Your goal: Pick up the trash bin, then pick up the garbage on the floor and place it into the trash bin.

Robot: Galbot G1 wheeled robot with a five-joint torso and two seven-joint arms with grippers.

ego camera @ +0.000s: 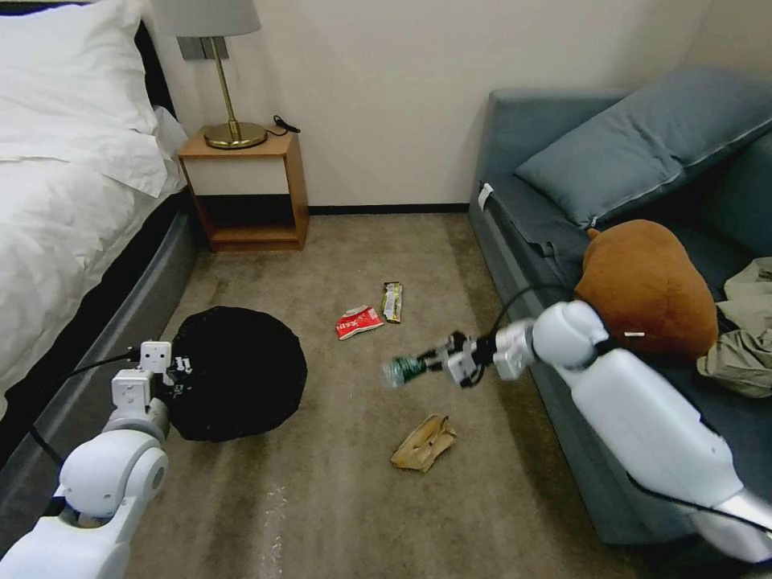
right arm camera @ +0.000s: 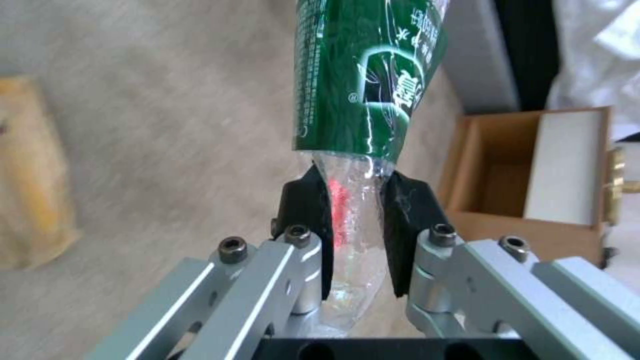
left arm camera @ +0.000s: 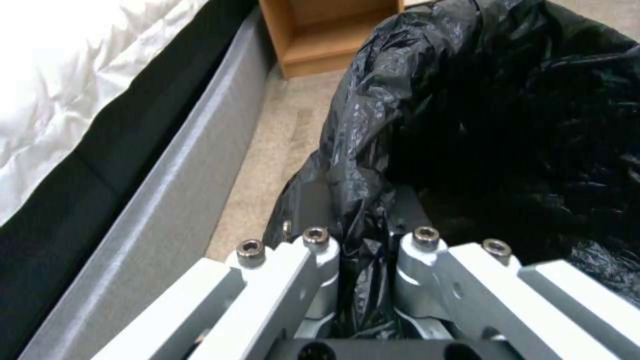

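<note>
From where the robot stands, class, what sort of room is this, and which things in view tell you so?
Most likely a bedroom, perhaps a hotel room: a bed with white linen, a wooden nightstand bearing a brass lamp, and a grey-blue sofa on carpet.

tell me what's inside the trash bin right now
Only the crinkled black liner shows inside the trash bin, whose rim the left gripper pinches. Its bottom is too dark to see.
</note>
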